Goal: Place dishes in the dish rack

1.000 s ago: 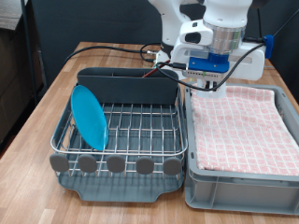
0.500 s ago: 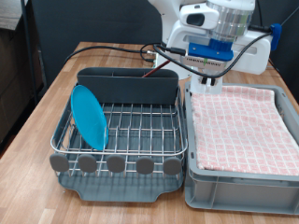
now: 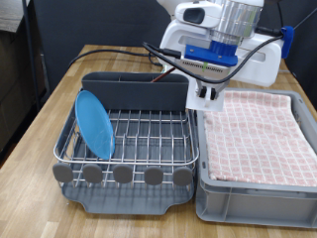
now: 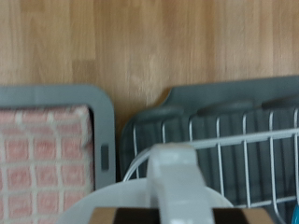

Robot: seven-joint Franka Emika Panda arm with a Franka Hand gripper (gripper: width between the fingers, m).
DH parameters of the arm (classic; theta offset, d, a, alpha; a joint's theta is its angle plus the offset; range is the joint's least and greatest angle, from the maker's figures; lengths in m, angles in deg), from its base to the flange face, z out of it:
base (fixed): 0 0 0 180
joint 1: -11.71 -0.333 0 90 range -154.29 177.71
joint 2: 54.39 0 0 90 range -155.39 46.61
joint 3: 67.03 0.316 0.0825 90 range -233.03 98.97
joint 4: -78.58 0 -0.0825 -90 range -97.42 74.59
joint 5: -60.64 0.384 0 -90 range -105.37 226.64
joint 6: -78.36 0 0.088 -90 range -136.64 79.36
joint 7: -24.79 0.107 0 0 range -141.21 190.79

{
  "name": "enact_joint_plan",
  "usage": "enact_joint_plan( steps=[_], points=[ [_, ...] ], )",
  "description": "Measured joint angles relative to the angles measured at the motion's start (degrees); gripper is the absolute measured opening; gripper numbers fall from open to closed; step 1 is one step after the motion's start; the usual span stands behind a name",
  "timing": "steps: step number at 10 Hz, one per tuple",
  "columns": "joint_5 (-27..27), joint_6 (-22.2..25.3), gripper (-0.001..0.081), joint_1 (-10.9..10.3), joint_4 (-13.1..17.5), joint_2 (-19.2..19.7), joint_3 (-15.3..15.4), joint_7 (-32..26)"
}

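In the exterior view my gripper hangs over the seam between the dish rack and the towel-lined crate, just right of the tall grey caddy. It is shut on a small white mug. The wrist view shows the mug's handle and rim close up, above the rack's corner. A light-blue plate stands on edge in the wire grid at the exterior view's left.
A grey plastic crate lined with a pink checked towel sits right of the rack. Round grey tabs line the rack's front. Cables trail over the wooden table behind the caddy.
The gripper has risen from the crate's back left corner and shifted left toward the rack with the mug. The plate has not moved.
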Motion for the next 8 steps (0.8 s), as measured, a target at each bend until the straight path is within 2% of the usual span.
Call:
enact_joint_plan(
  steps=[3, 8],
  points=[
    [0.5, -3.9, 0.0071, 0.9, 3.1, 4.6, -0.8, 0.9],
    [0.8, -6.8, 0.0071, 0.9, 3.7, 7.1, -0.9, 4.2]
  ],
)
